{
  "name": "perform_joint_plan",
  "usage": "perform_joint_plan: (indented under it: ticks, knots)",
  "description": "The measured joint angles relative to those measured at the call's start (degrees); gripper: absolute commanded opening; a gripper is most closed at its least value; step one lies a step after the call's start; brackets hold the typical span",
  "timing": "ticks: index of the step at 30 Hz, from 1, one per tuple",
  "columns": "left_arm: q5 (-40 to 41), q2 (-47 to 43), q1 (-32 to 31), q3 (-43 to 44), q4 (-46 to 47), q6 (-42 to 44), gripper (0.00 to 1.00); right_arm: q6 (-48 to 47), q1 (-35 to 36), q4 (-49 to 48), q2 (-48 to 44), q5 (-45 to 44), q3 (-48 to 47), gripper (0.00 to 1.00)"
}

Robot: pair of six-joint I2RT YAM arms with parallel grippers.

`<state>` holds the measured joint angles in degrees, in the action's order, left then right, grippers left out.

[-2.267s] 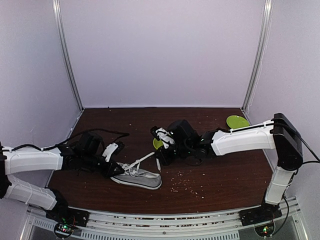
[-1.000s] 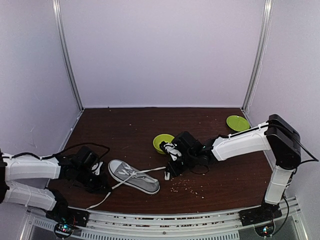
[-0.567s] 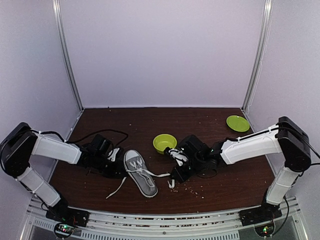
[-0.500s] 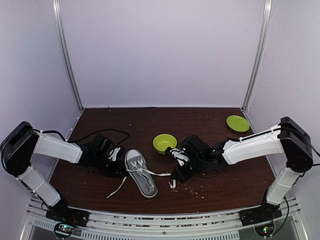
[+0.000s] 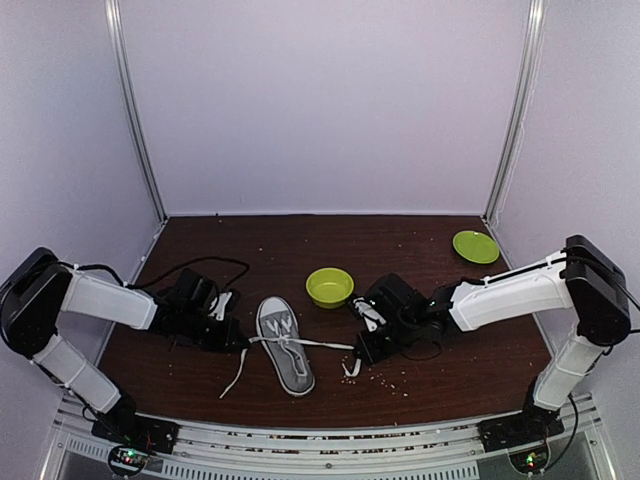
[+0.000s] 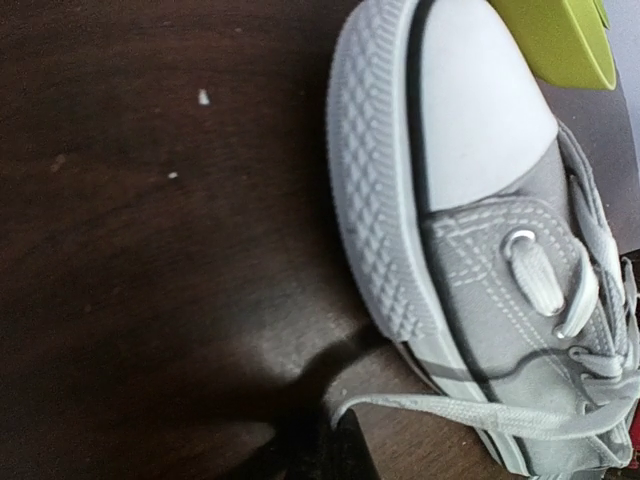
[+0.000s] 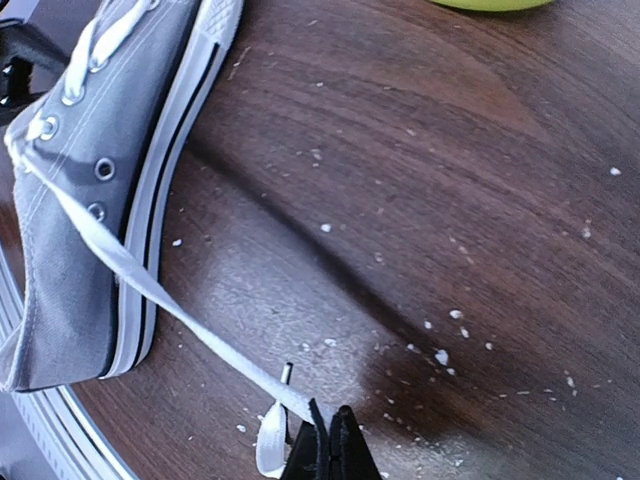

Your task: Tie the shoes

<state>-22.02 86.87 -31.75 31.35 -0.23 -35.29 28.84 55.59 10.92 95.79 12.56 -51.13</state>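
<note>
We note sneaker (image 6: 500,300) upper: grey canvas, matt, weave and stitching visible. Toe cap (image 6: 480,110): white rubber, smooth, dull. Rim (image 6: 375,200): rubber, ribbed rough pattern. Laces (image 7: 150,285): flat woven cloth, white. Eyelets (image 7: 104,169): metal, shiny. Table (image 7: 400,200): dark wood grain, semi-gloss, we see reflections. Bowl (image 5: 329,286): green, smooth, plastic-looking.

shoe (image 5: 283,345) front centre | bowl (image 5: 329,290) behind shoe | plate (image 5: 475,246) rear right
</note>
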Motion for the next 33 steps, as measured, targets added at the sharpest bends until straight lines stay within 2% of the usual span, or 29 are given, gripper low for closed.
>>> perform_joint_plan:
  ticks: [14, 19, 20, 23, 26, 28, 33]
  knots:
    - [4.5, -10.7, 1.0, -5.1, -9.7, -0.2, 0.0, 4.3, -0.8, 1.3, -2.2, -4.3, 2.1, 0.0]
    - [3.7, -12.7, 1.6, -6.2, -11.0, -0.2, 0.0, 4.4, -0.9, 1.3, -2.5, -4.3, 2.0, 0.0]
    - [3.1, -13.0, 1.6, -6.2, -11.0, 0.1, 0.02, 4.3, -0.9, 1.3, -2.6, -4.3, 2.0, 0.0]
    - [1.2, -14.3, 1.6, -6.3, -10.9, 1.9, 0.37, 3.9, -1.1, 1.2, -2.8, -3.8, 2.0, 0.0]
    - [0.0, -16.0, 0.7, -5.3, -11.2, 4.8, 0.58, 3.4, -1.2, 1.1, -3.0, -3.1, 1.8, 0.0]
    - [-0.7, -16.5, -0.4, -3.8, -10.9, 6.9, 0.63, 3.1, -1.4, 0.9, -3.0, -2.6, 1.6, 0.0]
    - [-2.7, -16.0, -2.8, -0.7, -7.4, 12.7, 0.63, 2.9, -1.4, 0.2, -3.0, -1.6, 0.6, 0.0]
